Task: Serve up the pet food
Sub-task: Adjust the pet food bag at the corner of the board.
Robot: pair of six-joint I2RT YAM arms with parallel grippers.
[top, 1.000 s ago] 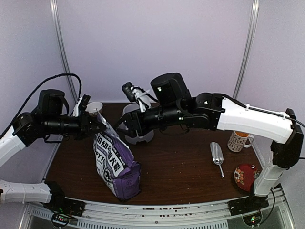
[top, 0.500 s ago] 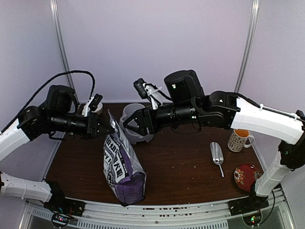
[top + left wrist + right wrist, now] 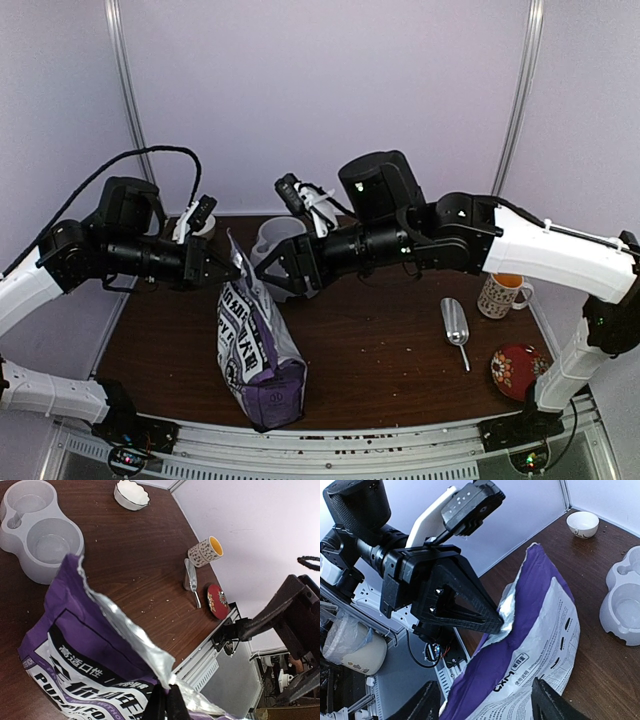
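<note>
Right tool (image 3: 277,275) held beside food bag (image 3: 255,350); brown table (image 3: 380,345), lilac walls (image 3: 330,90).

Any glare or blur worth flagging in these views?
Left wrist: foil lining of the pet food bag glares white. Right wrist: right claw is a dark silhouette at frame bottom; left claw sharp. Top external: even light, sharp.
</note>
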